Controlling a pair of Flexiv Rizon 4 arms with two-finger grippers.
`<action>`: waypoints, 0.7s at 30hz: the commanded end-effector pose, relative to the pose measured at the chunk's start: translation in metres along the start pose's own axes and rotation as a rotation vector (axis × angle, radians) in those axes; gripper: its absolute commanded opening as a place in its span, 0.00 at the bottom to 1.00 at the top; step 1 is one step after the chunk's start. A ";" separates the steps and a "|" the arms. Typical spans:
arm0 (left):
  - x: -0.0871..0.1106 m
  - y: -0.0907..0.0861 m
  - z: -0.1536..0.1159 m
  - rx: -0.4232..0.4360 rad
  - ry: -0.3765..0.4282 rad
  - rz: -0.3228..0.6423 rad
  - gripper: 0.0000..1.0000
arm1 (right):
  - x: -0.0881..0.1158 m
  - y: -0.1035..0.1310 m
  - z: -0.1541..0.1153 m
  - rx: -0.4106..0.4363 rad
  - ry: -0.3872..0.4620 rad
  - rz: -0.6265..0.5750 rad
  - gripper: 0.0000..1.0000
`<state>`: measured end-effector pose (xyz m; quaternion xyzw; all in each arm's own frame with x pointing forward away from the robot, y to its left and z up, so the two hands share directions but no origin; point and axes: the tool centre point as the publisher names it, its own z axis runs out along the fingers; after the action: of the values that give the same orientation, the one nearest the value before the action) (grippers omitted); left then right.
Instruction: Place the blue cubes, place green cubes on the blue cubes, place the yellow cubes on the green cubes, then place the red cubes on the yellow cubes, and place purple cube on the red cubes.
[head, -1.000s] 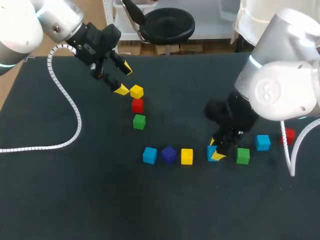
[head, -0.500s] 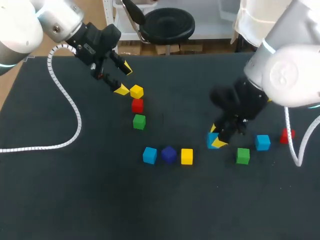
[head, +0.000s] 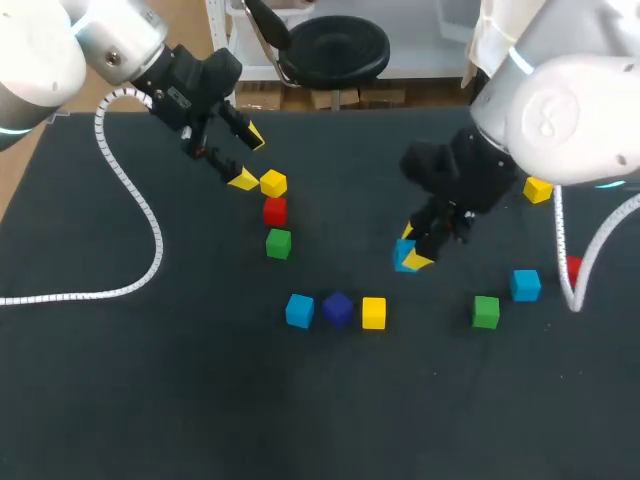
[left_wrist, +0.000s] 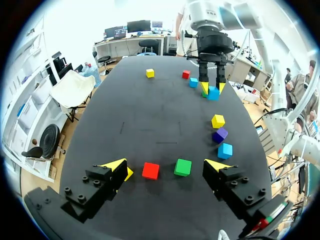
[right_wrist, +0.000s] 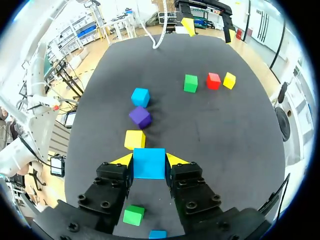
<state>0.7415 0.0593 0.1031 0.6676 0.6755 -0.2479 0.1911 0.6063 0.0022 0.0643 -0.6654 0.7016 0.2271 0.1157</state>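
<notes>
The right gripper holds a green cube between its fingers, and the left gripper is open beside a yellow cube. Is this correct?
Not quite: the right gripper holds a blue cube, not a green one, as the right wrist view shows. The left gripper is indeed open beside a yellow cube.

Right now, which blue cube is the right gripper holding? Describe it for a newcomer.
Follow the right arm to its gripper, near the middle of the table. The held blue cube is clamped between the yellow tips; the blue cube beside the purple cube and the far-right blue cube lie free.
</notes>
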 end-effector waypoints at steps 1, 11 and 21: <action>0.000 0.000 0.000 -0.001 0.001 0.000 1.00 | -0.009 -0.004 -0.001 -0.008 0.009 0.000 0.00; 0.000 0.000 0.000 -0.001 0.001 0.000 1.00 | -0.009 -0.004 -0.001 -0.008 0.009 0.000 0.00; 0.000 0.000 0.000 -0.001 0.001 0.000 1.00 | -0.018 -0.007 0.001 -0.010 0.013 -0.022 0.00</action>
<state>0.7416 0.0593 0.1031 0.6676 0.6755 -0.2478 0.1911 0.6112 0.0105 0.0691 -0.6689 0.6993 0.2264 0.1106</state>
